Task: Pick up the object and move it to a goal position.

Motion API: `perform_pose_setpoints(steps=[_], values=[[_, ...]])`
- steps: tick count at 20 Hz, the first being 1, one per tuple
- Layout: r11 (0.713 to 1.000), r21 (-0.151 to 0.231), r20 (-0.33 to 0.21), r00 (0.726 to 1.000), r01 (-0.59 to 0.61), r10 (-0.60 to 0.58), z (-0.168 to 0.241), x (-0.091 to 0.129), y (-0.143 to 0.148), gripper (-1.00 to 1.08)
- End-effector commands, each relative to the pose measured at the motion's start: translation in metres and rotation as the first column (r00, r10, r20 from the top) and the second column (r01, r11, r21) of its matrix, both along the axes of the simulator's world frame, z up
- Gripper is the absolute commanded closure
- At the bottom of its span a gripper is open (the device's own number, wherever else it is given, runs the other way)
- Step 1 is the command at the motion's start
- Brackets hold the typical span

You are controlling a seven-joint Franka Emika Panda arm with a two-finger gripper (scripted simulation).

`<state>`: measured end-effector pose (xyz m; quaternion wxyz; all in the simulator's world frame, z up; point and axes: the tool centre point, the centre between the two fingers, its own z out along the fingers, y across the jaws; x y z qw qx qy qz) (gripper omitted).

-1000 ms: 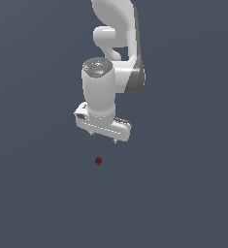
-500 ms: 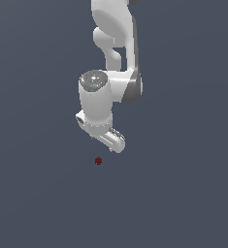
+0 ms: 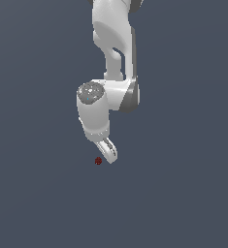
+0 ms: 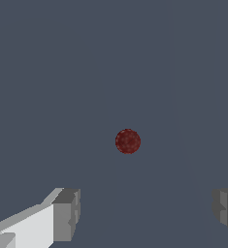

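Observation:
The object is a tiny dark red ball (image 3: 98, 161) lying on the flat grey floor, also in the wrist view as a red sphere (image 4: 128, 141). My white gripper (image 3: 109, 154) hangs just above it, slightly toward the exterior view's right. In the wrist view the gripper (image 4: 147, 213) is open: two grey fingertips (image 4: 66, 215) stand far apart with nothing between them. The ball lies beyond the gap between them and touches neither finger.
The white arm (image 3: 113, 58) comes down from the top of the exterior view. Plain grey ground (image 3: 183, 193) surrounds the ball on all sides.
The gripper has come down toward the ball and turned about its axis, so it now shows end-on. The ball has not moved.

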<state>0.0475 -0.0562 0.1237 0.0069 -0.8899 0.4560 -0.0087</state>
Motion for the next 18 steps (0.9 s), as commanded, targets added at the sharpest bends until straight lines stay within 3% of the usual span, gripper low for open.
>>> perform_pose_setpoints(steps=[1, 8, 18], values=[[0.997, 0.002, -0.003, 0.997, 0.076, -0.076, -0.007, 0.002, -0.002, -0.92], [0.96, 0.004, -0.013, 0.96, 0.279, -0.279, -0.025, 0.007, -0.008, -0.92], [0.862, -0.001, -0.02, 0.862, 0.506, -0.506, -0.047, 0.013, -0.015, -0.92]])
